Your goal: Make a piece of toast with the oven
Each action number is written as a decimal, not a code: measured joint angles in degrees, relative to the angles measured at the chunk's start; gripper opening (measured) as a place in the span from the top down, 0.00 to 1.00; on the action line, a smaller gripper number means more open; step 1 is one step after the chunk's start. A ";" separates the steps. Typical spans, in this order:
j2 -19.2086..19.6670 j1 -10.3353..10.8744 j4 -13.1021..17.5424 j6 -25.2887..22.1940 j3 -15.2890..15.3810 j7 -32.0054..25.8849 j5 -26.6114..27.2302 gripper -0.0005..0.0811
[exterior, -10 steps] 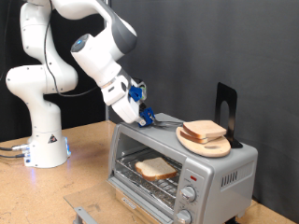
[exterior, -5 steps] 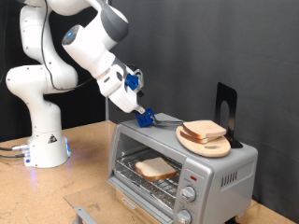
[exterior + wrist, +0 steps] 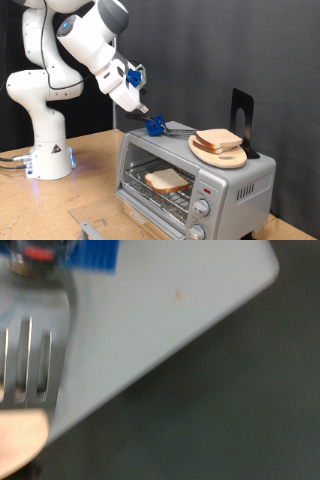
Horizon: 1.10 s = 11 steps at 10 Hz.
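Low in the frame's centre, the piece of toast (image 3: 166, 180) lies flat on the oven (image 3: 195, 178) rack, long axis left-right. Above, the gripper (image 3: 139, 103) hovers, finger spacing unclear.

No readable text, label, brand, number or sign in either view. Round knobs (image 3: 202, 208) on small silver countertop toaster oven (image 3: 232, 178) too small for any markings to be made out. Wrist view blurred; nothing legible.

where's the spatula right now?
Exterior view: the spatula lies on top of the oven, left of the round board, just below the gripper.
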 joint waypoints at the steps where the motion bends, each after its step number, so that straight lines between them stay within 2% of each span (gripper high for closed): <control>1: 0.01 -0.06 -0.48 0.18 -1.02 0.59 5.96 0.00; 3: -0.12 -1.28 -1.33 2.83 -3.79 4.26 14.73 0.00; 5: -0.40 -3.85 -1.74 4.64 -4.80 11.03 14.99 0.00; 6: -0.36 -3.76 -1.74 4.27 -4.74 9.57 14.98 0.00; 7: -0.10 -4.16 -1.53 1.02 -4.83 13.49 8.68 0.00; 9: 1.21 -5.89 0.26 -7.16 -4.93 27.28 -4.06 0.00; 10: 2.68 -6.93 1.61 -11.34 -5.04 33.28 -8.77 0.00; 11: 4.47 -7.93 2.99 -14.59 -5.39 36.51 -11.98 0.00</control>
